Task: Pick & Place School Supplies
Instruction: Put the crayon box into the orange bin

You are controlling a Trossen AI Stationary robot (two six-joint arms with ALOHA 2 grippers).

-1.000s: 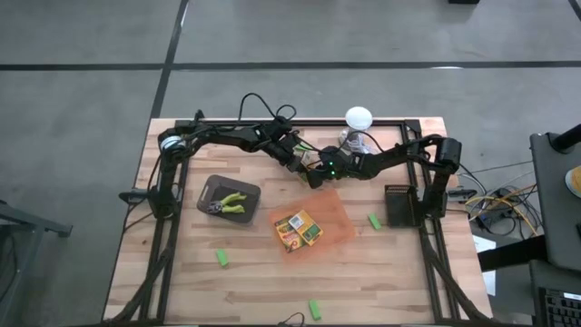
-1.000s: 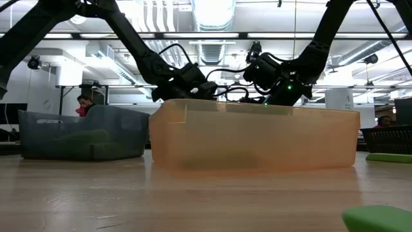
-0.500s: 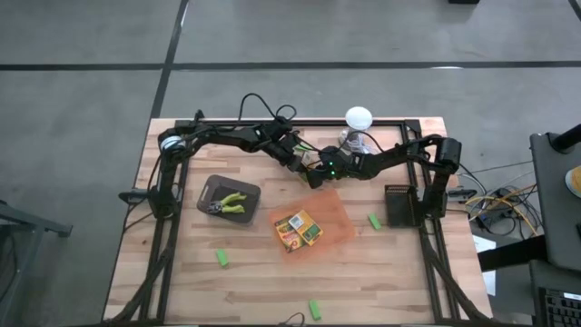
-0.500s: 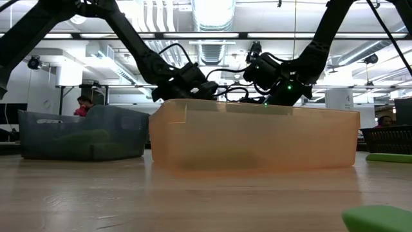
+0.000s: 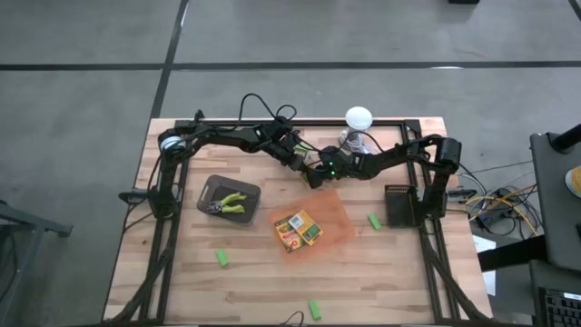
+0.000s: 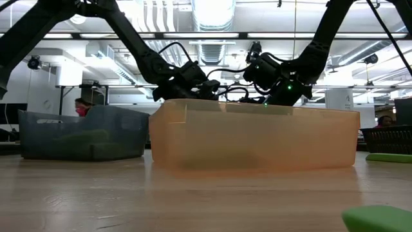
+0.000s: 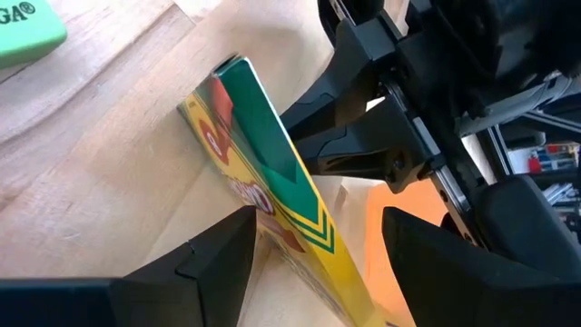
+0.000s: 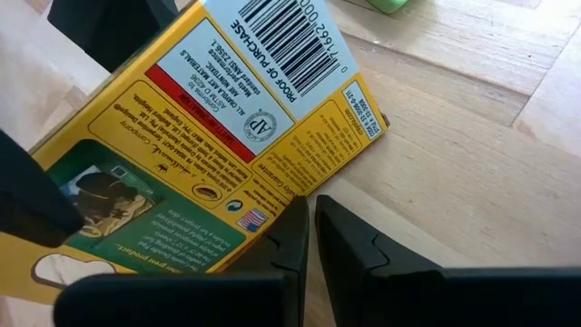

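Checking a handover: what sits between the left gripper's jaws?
A yellow-and-green crayon box stands between the left gripper jaws, shown in the left wrist view.

A grey concrete floor (image 5: 82,82), crossed by dark seam lines, surrounds the pale wooden-plank table (image 5: 263,282), and loose cables (image 5: 504,195) trail across it beside dark furniture (image 5: 556,200) at one edge. Seen level across the table, the room behind is an open workshop with white ceiling ducts (image 6: 212,48), pipes and a bright ceiling light (image 6: 212,13). A person (image 6: 80,106) sits far back.
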